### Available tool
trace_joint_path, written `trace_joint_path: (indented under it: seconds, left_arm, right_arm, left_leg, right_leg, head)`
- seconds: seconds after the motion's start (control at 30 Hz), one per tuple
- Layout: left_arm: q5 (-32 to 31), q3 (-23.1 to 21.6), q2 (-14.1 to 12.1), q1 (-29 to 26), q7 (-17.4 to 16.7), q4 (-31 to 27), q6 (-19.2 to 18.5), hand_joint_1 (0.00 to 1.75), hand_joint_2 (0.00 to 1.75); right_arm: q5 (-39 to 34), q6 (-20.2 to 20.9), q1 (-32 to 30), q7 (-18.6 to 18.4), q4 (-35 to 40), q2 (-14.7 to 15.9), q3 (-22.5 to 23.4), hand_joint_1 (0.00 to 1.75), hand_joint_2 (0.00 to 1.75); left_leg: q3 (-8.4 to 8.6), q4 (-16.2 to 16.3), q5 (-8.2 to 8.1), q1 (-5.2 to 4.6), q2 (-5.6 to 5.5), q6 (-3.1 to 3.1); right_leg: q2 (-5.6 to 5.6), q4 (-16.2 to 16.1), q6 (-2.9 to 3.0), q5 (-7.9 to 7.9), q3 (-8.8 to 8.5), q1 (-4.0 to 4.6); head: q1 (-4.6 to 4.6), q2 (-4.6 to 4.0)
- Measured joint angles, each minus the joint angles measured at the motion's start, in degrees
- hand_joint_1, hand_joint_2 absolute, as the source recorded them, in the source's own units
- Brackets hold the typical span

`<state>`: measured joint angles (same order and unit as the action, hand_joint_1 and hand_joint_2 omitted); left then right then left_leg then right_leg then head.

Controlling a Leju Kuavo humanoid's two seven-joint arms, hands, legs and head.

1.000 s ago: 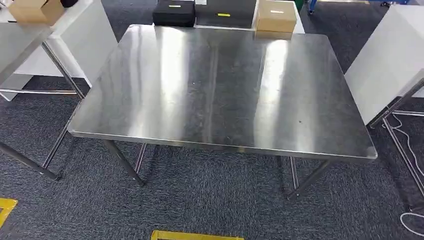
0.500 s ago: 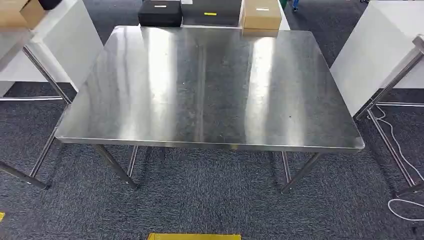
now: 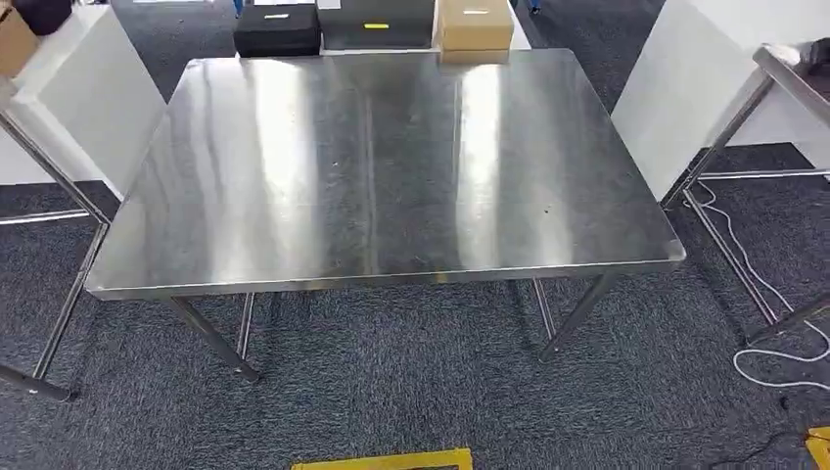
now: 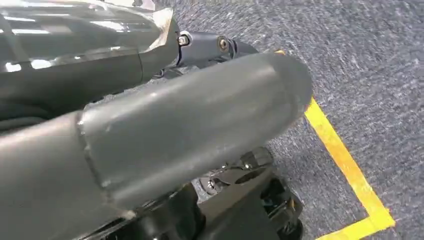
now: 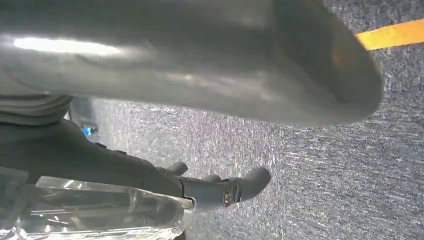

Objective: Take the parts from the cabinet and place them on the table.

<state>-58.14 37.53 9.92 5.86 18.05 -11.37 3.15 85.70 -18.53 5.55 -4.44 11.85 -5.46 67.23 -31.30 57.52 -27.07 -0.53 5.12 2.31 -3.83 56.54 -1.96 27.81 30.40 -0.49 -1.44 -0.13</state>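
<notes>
Both my hands grip clear-bagged parts: left hand (image 4: 165, 125), right hand (image 5: 200, 70). Table (image 3: 391, 176) bare. Placing both remains, I reckon.

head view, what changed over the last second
The whole picture has shifted: the camera moved, swinging toward the right, so the steel table and the black box and cardboard box behind it slid left in frame. None of them moved among themselves; the tabletop carries no parts.
</notes>
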Motion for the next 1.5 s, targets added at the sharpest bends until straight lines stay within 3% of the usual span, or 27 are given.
trace_joint_path:
  seconds: [0.07, 0.1, 0.17, 0.27, 0.3, 0.37, 0.4, 0.43, 0.47, 0.6, 0.67, 0.73, 0.8, 0.87, 0.9, 0.93, 0.97, 1.0, 1.1, 1.13, 1.2, 1.27, 1.3, 1.37, 1.43, 1.47, 1.5]
  left_arm:
    - [-0.1, 0.0, 0.0, 0.1, 0.0, 0.0, 0.0, 0.00, 0.00]
    - [-0.2, 0.0, 0.0, 0.1, 0.0, 0.0, 0.0, 0.00, 0.00]
    - [-0.2, 0.0, 0.0, 0.1, -0.1, 0.0, 0.0, 0.00, 0.00]
    - [-0.2, 0.0, -0.2, -0.4, -0.2, 0.0, 0.0, 0.00, 0.00]
    - [-0.2, 0.0, -0.2, -0.4, -0.2, 0.0, 0.1, 0.00, 0.00]
    - [-0.2, 0.0, -0.3, -0.5, -0.1, 0.0, 0.2, 0.00, 0.00]
    - [-0.2, 0.0, -0.3, -0.5, -0.1, 0.0, 0.2, 0.00, 0.00]
    - [-0.2, 0.0, -0.3, -0.5, 0.0, 0.0, 0.2, 0.00, 0.00]
    - [-0.2, 0.0, -0.4, -0.6, 0.0, 0.1, 0.3, 0.00, 0.00]
    - [-0.3, 0.0, -0.3, -0.5, 0.0, 0.1, 0.4, 0.00, 0.00]
    - [-0.3, 0.0, -0.2, -0.4, 0.1, 0.1, 0.5, 0.00, 0.00]
    - [-0.4, 0.0, -0.3, -0.6, 0.1, 0.1, 0.5, 0.00, 0.00]
    - [-0.4, 0.0, -0.2, -0.6, 0.1, 0.1, 0.6, 0.00, 0.00]
    - [-0.4, 0.0, -0.2, -0.6, 0.1, 0.1, 0.6, 0.00, 0.00]
    - [-0.4, 0.0, -0.1, -0.6, 0.1, 0.1, 0.6, 0.00, 0.00]
    - [-0.4, 0.0, -0.1, -0.5, 0.1, 0.1, 0.6, 0.00, 0.00]
    - [-0.4, 0.0, -0.1, -0.5, 0.1, 0.1, 0.6, 0.00, 0.00]
    - [-0.4, 0.0, -0.1, -0.5, 0.2, 0.1, 0.6, 0.00, 0.00]
    - [-0.4, 0.0, 0.0, -0.2, 0.2, 0.1, 0.6, 0.00, 0.00]
    - [-0.4, 0.0, 0.0, -0.1, 0.2, 0.1, 0.6, 0.00, 0.00]
    - [-0.4, 0.0, -0.1, -0.1, 0.2, 0.1, 0.7, 0.00, 0.00]
    - [-0.4, 0.0, -0.1, -0.6, 0.2, 0.1, 0.7, 0.00, 0.00]
    - [-0.4, 0.0, -0.1, -0.8, 0.2, 0.1, 0.7, 0.00, 0.00]
    - [-0.4, 0.0, -0.1, -0.8, 0.2, 0.1, 0.7, 0.00, 0.00]
    - [-0.4, 0.0, -0.1, -0.8, 0.2, 0.1, 0.7, 0.00, 0.00]
    - [-0.4, 0.0, -0.1, -0.8, 0.2, 0.2, 0.7, 0.00, 0.00]
    - [-0.4, 0.0, -0.2, -0.8, 0.2, 0.2, 0.7, 0.00, 0.00]
  right_arm:
    - [-0.2, 0.0, -0.2, 0.0, 0.0, 0.0, 0.0, 0.00, 0.00]
    - [-0.2, 0.0, -0.2, 0.0, 0.0, 0.0, 0.0, 0.00, 0.00]
    - [-0.2, 0.0, -0.2, -0.1, 0.0, 0.0, 0.0, 0.00, 0.00]
    - [0.2, 0.0, -0.2, -0.1, 0.0, 0.0, 0.0, 0.00, 0.00]
    - [0.2, 0.0, -0.3, -0.1, 0.0, 0.0, 0.0, 0.00, 0.00]
    - [0.2, 0.0, -0.3, -0.2, 0.0, -0.1, 0.0, 0.00, 0.00]
    - [0.2, 0.0, -0.3, -0.2, 0.0, -0.2, 0.0, 0.00, 0.00]
    - [0.2, 0.0, -0.2, -0.3, 0.0, -0.2, 0.0, 0.00, 0.00]
    - [0.2, 0.0, 0.0, -0.4, 0.0, -0.2, 0.0, 0.00, 0.00]
    - [0.1, 0.0, -0.4, -0.9, 0.0, -0.1, 0.0, 0.00, 0.00]
    - [-0.1, 0.0, -0.3, -1.0, 0.0, -0.1, 0.0, 0.00, 0.00]
    - [-0.1, -0.1, 0.0, -1.0, 0.0, -0.2, 0.0, 0.00, 0.00]
    - [-0.2, -0.2, -0.2, -1.0, 0.0, -0.2, 0.0, 0.00, 0.00]
    - [-0.2, -0.2, -0.4, -1.0, 0.0, -0.2, 0.0, 0.00, 0.00]
    - [-0.2, -0.2, -0.4, -0.9, 0.0, -0.1, 0.0, 0.00, 0.00]
    - [-0.2, -0.2, -0.3, -0.9, 0.0, 0.0, 0.0, 0.00, 0.00]
    - [-0.2, -0.2, -0.1, -0.9, 0.0, -0.2, 0.0, 0.00, 0.00]
    - [-0.2, -0.2, 0.1, -0.9, 0.0, -0.2, 0.0, 0.00, 0.00]
    - [-0.2, -0.3, -0.5, -0.8, 0.0, -0.2, 0.0, 0.00, 0.00]
    - [-0.1, -0.3, -0.5, -0.8, 0.0, -0.2, 0.0, 0.00, 0.00]
    - [0.1, -0.3, -0.3, -0.9, 0.0, -0.2, 0.0, 0.00, 0.00]
    - [0.2, -0.3, -0.1, -0.9, 0.0, -0.2, -0.1, 0.00, 0.00]
    - [0.2, -0.3, -0.2, -0.9, 0.0, -0.2, -0.1, 0.00, 0.00]
    - [0.2, -0.3, -0.3, -0.9, 0.0, -0.2, -0.1, 0.00, 0.00]
    - [0.2, -0.3, -0.3, -0.9, 0.0, -0.2, -0.1, 0.00, 0.00]
    - [0.3, -0.3, -0.3, -0.9, -0.1, -0.2, -0.1, 0.00, 0.00]
    - [0.3, -0.3, 0.0, -0.9, -0.1, -0.3, -0.1, 0.00, 0.00]
  left_leg:
    - [0.33, -0.1, -0.03, 0.18, 1.16, -0.42]
    - [0.08, 0.3, -0.46, 0.44, 0.86, -0.91]
    - [-1.70, 5.3, -4.61, 0.89, -3.54, -1.67]
    - [-6.96, 17.3, -9.52, 1.24, -4.89, -2.27]
    - [-7.08, 17.4, -8.75, 1.35, -4.95, -2.35]
    - [-3.89, 10.4, -3.76, 1.77, -5.32, -2.41]
    - [-1.18, 4.5, -0.86, 2.11, -6.53, -2.38]
    - [0.42, 1.2, -0.56, 2.47, -9.79, -2.27]
    - [0.44, 0.2, -0.89, 2.44, -10.91, -2.25]
    - [0.35, -0.1, -0.13, 1.79, -7.97, -0.58]
    - [0.27, -0.5, 0.12, 1.78, -6.44, 0.53]
    - [0.14, -0.4, 0.10, 1.51, -4.30, 0.73]
    - [0.03, -0.4, 0.09, 1.39, -2.60, 0.73]
    - [0.06, -0.4, 0.05, 1.43, -1.45, 0.67]
    - [0.18, -0.4, -0.03, 1.53, -0.41, 0.50]
    - [0.36, -0.3, -0.14, 1.49, 0.19, 0.24]
    - [0.38, -0.1, -0.53, 0.76, 0.84, -0.33]
    - [0.54, -0.1, -0.66, 0.74, 1.42, -0.68]
    - [1.15, -0.2, -0.72, 1.11, 3.09, -1.48]
    - [0.95, 0.3, -1.36, 1.54, 2.37, -2.02]
    - [-1.24, 6.0, -5.70, 1.73, -2.77, -2.41]
    - [-5.03, 14.7, -9.58, 1.70, -4.65, -2.47]
    - [-6.29, 17.2, -9.89, 1.70, -4.86, -2.41]
    - [-5.21, 14.0, -6.55, 1.71, -5.14, -2.07]
    - [-0.80, 4.3, -1.08, 1.88, -7.29, -1.63]
    - [0.45, 1.7, -1.03, 2.03, -10.37, -1.27]
    - [0.61, 0.5, -1.27, 2.08, -10.54, -1.38]
  right_leg:
    - [1.23, -0.1, 0.57, -0.21, 0.15, 0.15]
    - [1.90, -0.4, 1.27, -0.67, -0.72, -1.10]
    - [2.99, -0.3, 1.95, -1.07, -0.35, -1.00]
    - [5.26, -0.2, 2.10, -1.19, -0.08, -0.87]
    - [5.99, -0.2, 2.09, -1.19, -0.12, -0.90]
    - [7.64, -0.1, 2.05, -1.18, -0.33, -1.04]
    - [8.54, 0.0, 2.01, -1.17, -0.45, -1.11]
    - [9.18, 0.1, 1.90, -1.19, -0.22, -1.10]
    - [9.73, 0.4, 1.21, -1.17, 0.18, -0.59]
    - [11.54, 0.0, -0.70, -1.79, 1.81, -0.62]
    - [5.72, 4.2, -0.16, 0.75, 3.84, -0.63]
    - [4.62, 13.8, 0.35, 5.17, 8.63, -0.79]
    - [4.52, 19.0, -0.27, 6.40, 10.74, -0.82]
    - [4.21, 15.9, -1.00, 4.85, 8.76, -0.88]
    - [3.16, 8.0, -1.78, 2.04, 4.40, -1.05]
    - [1.18, 2.8, -2.00, 0.59, 1.44, -1.17]
    - [-1.68, 0.3, -1.54, -0.10, 0.28, -0.66]
    - [-0.65, 0.4, -0.81, -0.54, 0.09, -0.47]
    - [1.28, 0.5, 0.11, -0.60, 1.11, -0.34]
    - [1.96, 0.3, 0.73, -0.93, 0.47, -1.44]
    - [3.14, 0.4, 1.39, -1.31, 0.68, -1.10]
    - [4.77, 0.4, 1.72, -1.45, 0.88, -0.81]
    - [5.67, 0.4, 1.71, -1.44, 0.87, -0.74]
    - [7.39, 0.5, 1.70, -1.45, 0.78, -0.71]
    - [9.19, 0.5, 1.66, -1.46, 0.52, -0.72]
    - [9.77, 0.6, 1.54, -1.49, 0.61, -0.73]
    - [10.51, 0.9, 1.25, -1.53, 1.11, -0.17]
  head:
    - [0.11, 0.00]
    - [0.17, 0.00]
    - [-0.17, 0.00]
    - [-0.06, 0.00]
    - [-0.11, 0.00]
    - [-0.06, 0.00]
    - [-0.13, 0.00]
    - [-0.06, 0.00]
    - [-0.02, 0.00]
    - [-0.09, 0.00]
    - [0.24, 0.00]
    - [0.31, 0.00]
    - [0.31, 0.00]
    - [0.40, 0.00]
    - [0.37, 0.00]
    - [0.50, 0.00]
    - [0.66, 0.00]
    - [0.37, 0.00]
    - [-0.06, 0.00]
    - [-0.02, 0.00]
    - [-0.26, 0.00]
    - [-0.24, 0.00]
    - [-0.13, 0.00]
    - [-0.20, 0.00]
    - [-0.20, 0.00]
    - [-0.11, 0.00]
    - [-0.02, 0.00]
